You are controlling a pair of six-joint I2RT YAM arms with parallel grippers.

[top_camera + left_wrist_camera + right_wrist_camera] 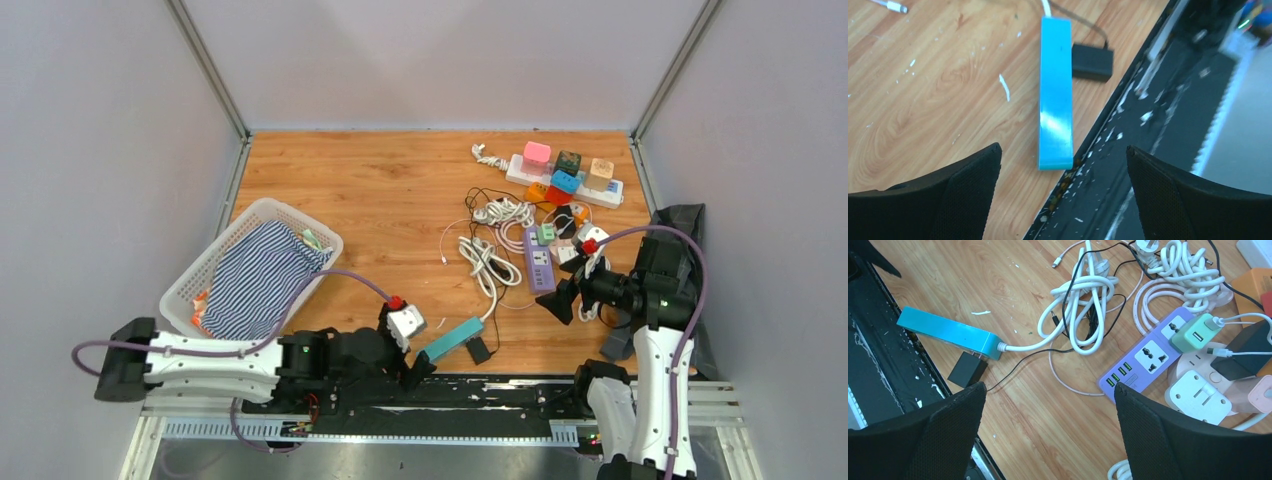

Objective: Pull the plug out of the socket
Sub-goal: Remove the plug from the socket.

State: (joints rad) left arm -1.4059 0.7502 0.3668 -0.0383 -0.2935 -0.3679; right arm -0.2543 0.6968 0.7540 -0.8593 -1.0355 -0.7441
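The socket is a bright blue power strip lying at the table's near edge. A black plug rests on the wood right beside the strip's long side, its thin black cord trailing away. I cannot tell whether its pins are still in the strip. My left gripper hovers open over the strip's near end, holding nothing. My right gripper is open near the purple strip, to the right of the plug, and also holds nothing.
A purple power strip carries a green charger. Coiled white cables lie between the two strips. A white strip with coloured cubes sits at the back right. A white basket with striped cloth stands at the left.
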